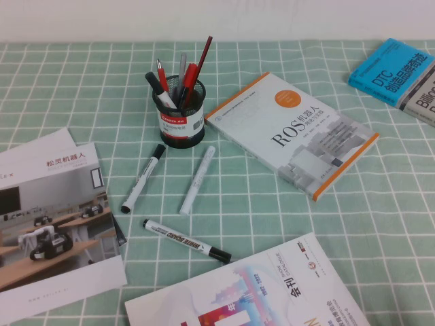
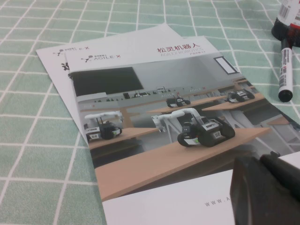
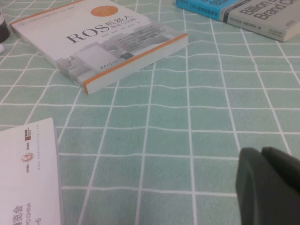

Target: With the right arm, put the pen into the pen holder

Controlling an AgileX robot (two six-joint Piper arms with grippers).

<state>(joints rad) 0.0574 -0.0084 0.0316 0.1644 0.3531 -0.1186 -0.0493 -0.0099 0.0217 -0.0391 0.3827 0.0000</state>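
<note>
Checking both arms first: neither showed in your high view. The left gripper (image 2: 267,187) appeared only as a dark blurred corner in its own wrist view, low over the AgileX brochure (image 2: 154,122) at the table's left edge. The right gripper (image 3: 269,185) was likewise a dark lump in its wrist view, over bare green checked tablecloth (image 3: 187,126) on the right side, with the ROS book (image 3: 101,42) beyond it. On both, the fingers were pressed together.

The pen (image 1: 186,240) lay flat near the table's front edge, about centre, "WHITE BOARD" print up, black cap end toward the right, just beside the corner of a white magazine (image 1: 272,292). Nothing was touching it.

The pen holder (image 1: 181,112) stood upright toward the far edge, centre-left, already stuffed with red and grey pens. Between it and the pen lay a black-capped marker (image 1: 143,178) and an all-white pen (image 1: 197,180), apart from each other.

Blue books (image 1: 397,71) were cropped at the far right corner. The magazine was cut off at the front edge.
</note>
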